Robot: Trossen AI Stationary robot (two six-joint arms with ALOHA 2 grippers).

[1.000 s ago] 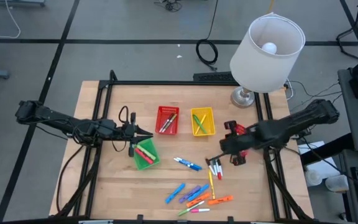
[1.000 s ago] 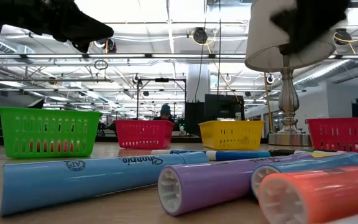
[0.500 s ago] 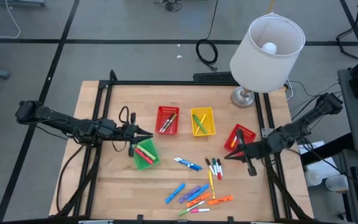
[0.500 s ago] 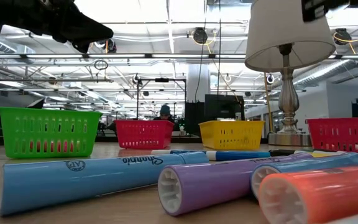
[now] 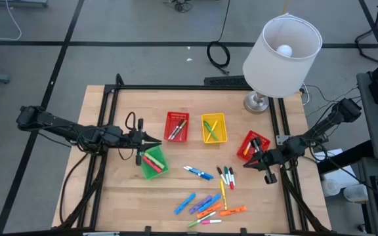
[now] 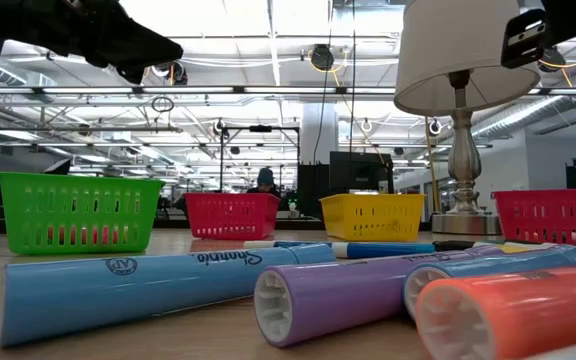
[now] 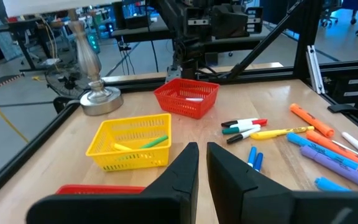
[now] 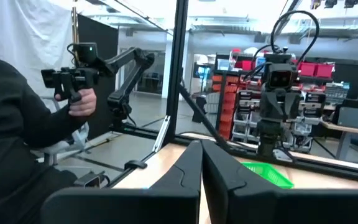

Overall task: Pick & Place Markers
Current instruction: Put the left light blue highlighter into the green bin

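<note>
From table height, the nearest markers [image 6: 158,283] fill the foreground as fat blurred barrels in blue, purple and orange-pink, the last cut off by the picture's edge, and only part of the blue one's printed lettering can be read. Seen from above they are short, thin capped pens: a loose cluster of blue, purple, orange, pink and green ones [image 5: 205,206] near the table's front edge, a yellow one just beyond, then a few white-bodied pens with red, green and dark caps and a blue pair toward the middle of the wooden table [image 5: 120,196].

Farther back, a green basket [image 5: 153,162] holds red and green pens. The left gripper [image 5: 157,141] hovers just beside its far rim, fingers nearly together with a thin slit between them and nothing in them. The right gripper [image 5: 248,164] hangs over the table's right side next to a red basket [image 5: 252,145], fingers pressed together on nothing; what lies in that basket is hard to make out.

Beyond stand a second red basket [image 5: 176,126] and a yellow basket [image 5: 214,128], each with a few pens inside. A lamp [image 5: 282,47] stands at the far right corner, its shade hiding part of the table frame. In the right wrist view a person's hand [image 8: 82,102] holds a control handle in the room behind.
</note>
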